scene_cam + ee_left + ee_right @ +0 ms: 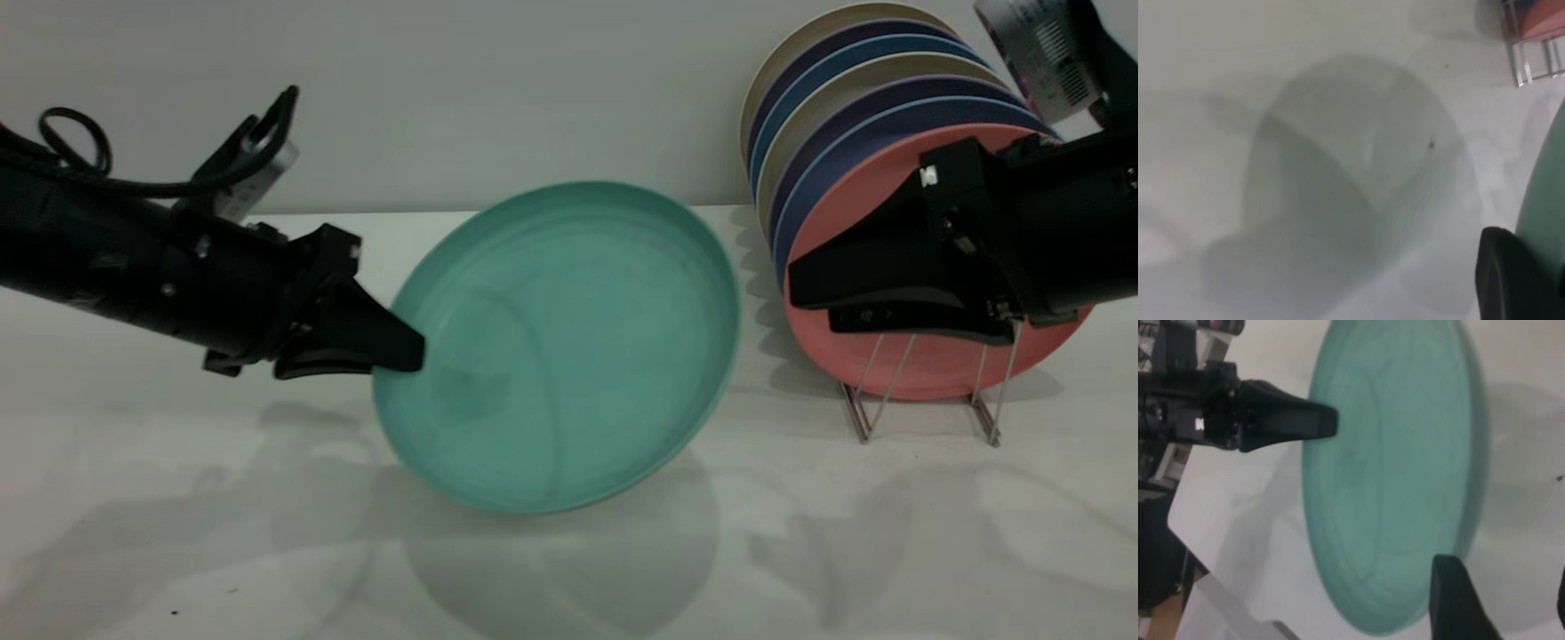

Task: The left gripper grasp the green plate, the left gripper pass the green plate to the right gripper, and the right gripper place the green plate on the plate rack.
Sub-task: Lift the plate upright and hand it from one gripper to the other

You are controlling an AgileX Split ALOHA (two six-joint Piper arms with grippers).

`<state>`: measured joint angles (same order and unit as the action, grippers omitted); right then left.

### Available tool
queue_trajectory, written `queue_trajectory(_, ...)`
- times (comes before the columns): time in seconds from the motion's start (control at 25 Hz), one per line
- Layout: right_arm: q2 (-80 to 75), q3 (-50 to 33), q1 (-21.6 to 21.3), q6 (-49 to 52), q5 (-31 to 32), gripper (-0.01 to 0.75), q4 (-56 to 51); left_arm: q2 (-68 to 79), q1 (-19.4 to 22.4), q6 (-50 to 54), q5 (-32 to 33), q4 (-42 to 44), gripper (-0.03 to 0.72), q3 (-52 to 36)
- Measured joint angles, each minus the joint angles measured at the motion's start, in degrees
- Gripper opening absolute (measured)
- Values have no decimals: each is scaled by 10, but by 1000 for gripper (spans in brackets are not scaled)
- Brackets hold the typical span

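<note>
My left gripper (404, 351) has its jaws clenched on the rim of the green plate (569, 347), the arm reaching in low from the left side and holding the plate tilted above the table (178, 533). My right gripper (805, 298) hangs to the right with its jaws released, apart from the plate and in front of the rack. The plate is round, matte teal, with a low raised rim and faint rings. On the plate rack (925, 391) a salmon-pink plate (933, 364) stands frontmost, with dark blue plates (853, 133) and cream ones behind it.
</note>
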<state>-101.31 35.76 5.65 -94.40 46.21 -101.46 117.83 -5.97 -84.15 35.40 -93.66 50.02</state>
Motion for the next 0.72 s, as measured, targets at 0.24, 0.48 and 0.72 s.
queue_trajectory(0.24, -3, 0, 0, 0, 7, 389, 0, 0, -35, -7, 2, -33, 18, 0)
queue_trajectory(0.48, -7, 0, 0, 0, 7, 388, 0, 0, -76, -16, 38, -61, 18, 0)
queue_trajectory(0.72, -14, 0, 0, 2, 7, 209, 0, 0, -78, -16, 61, -61, 20, 1)
